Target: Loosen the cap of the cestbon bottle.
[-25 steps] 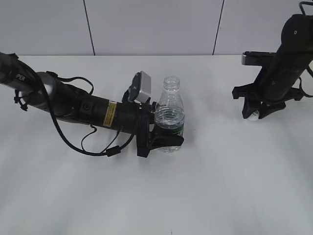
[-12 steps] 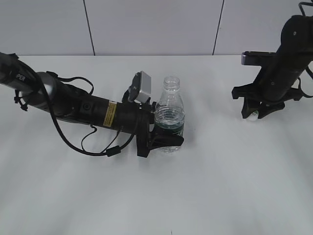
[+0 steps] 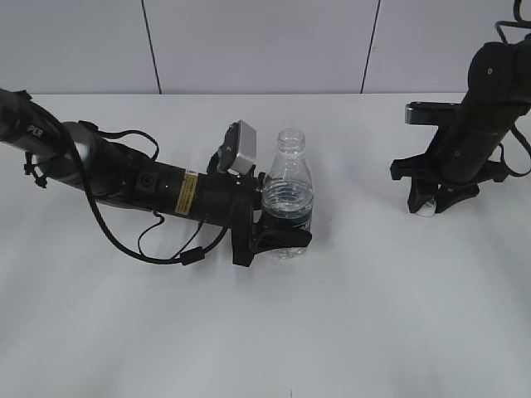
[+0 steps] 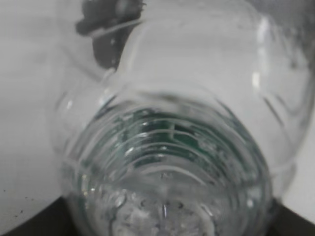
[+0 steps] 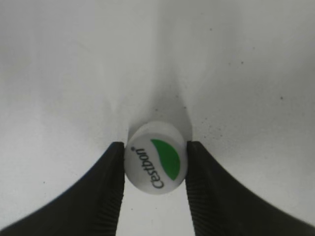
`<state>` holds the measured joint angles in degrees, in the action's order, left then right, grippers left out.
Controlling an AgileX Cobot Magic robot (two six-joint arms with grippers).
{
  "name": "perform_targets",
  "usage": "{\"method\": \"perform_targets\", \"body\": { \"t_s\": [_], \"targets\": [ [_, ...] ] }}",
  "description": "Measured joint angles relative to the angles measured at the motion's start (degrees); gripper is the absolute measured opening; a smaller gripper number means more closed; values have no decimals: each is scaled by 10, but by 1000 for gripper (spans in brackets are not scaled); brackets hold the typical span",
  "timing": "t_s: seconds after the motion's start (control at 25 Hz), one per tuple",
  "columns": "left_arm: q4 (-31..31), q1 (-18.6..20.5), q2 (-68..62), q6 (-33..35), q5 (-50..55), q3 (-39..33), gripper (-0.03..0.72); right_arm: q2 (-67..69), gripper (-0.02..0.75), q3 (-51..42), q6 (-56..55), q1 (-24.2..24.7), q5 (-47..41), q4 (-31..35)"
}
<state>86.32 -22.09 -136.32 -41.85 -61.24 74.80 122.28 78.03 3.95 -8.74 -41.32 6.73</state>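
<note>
The cestbon bottle (image 3: 289, 195) stands upright at the table's middle, clear with a dark green label and an open, uncapped neck. My left gripper (image 3: 284, 230) is shut on its lower body from the left. In the left wrist view the bottle (image 4: 167, 147) fills the frame between the black jaws at the lower corners. The white cap (image 5: 156, 164) with its green leaf mark sits between the black fingers of my right gripper (image 5: 156, 148), which is shut on it. In the exterior view the cap (image 3: 426, 207) shows under the right gripper (image 3: 430, 204), far to the bottle's right, at or just above the tabletop.
The white table (image 3: 348, 315) stretches to a pale panelled wall (image 3: 257, 46) behind. The left arm's black forearm and loose cables (image 3: 158, 240) lie low across the left half.
The right arm has shifted slightly left and down, bringing the cap lower toward the table. The left arm and the bottle have not moved.
</note>
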Motion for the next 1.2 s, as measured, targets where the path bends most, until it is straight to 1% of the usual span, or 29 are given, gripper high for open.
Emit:
{"method": "perform_targets", "body": {
  "t_s": [0.2,0.28,0.4,0.52,0.72,1.2],
  "targets": [
    [0,0,0,0,0,0,411,0,294,0,0,0,-1,0],
    [0,0,0,0,0,0,411,0,316,0,0,0,-2,0],
    [0,0,0,0,1,0,411,0,379,0,0,0,-2,0],
    [0,0,0,0,1,0,411,0,398,0,0,0,-2,0],
    [0,0,0,0,1,0,411,-19,399,0,0,0,-11,1],
    [0,0,0,0,0,0,411,-200,399,0,0,0,-35,-1]
  ]
}}
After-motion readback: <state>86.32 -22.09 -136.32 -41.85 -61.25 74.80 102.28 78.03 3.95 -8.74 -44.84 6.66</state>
